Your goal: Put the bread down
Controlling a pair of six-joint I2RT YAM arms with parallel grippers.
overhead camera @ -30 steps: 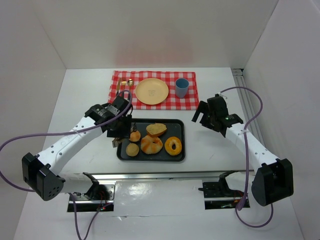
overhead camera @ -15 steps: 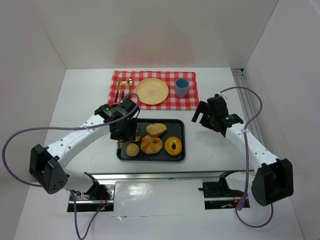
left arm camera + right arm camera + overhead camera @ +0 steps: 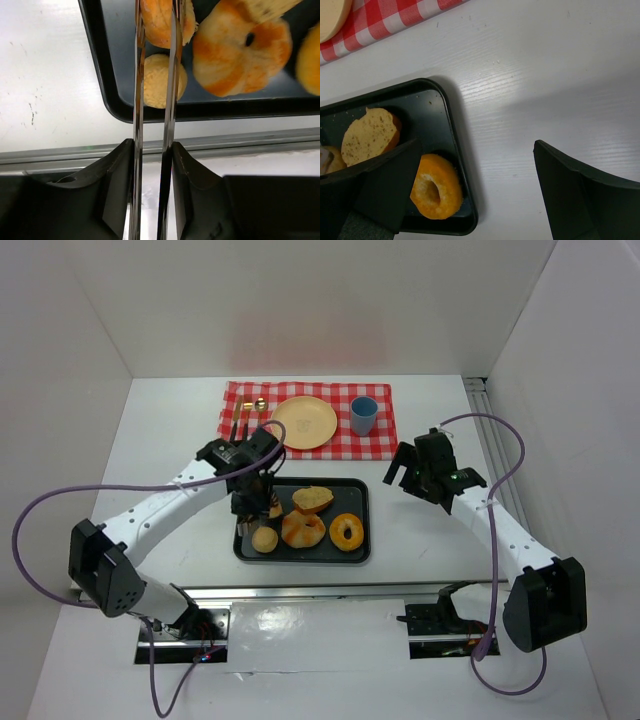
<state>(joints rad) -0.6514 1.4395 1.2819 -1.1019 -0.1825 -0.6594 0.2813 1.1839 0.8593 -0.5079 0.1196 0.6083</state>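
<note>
Left end effector (image 3: 156, 10) around golden-orange roll (image 3: 155, 27)

One black tray (image 3: 355, 495) carries five pieces of bread: two small round rolls, the far roll (image 3: 156, 20) and the near roll (image 3: 264, 539), one twisted bun (image 3: 303, 529), one cut half bun (image 3: 313, 499), and one ring doughnut (image 3: 347, 532) at the right. Farther back on the desk (image 3: 160, 430) are one checked cloth (image 3: 375, 443), one yellow plate (image 3: 303, 422) and one blue cup (image 3: 363, 415). The cutlery (image 3: 240, 425) at the cloth's left is too small to count.
</note>
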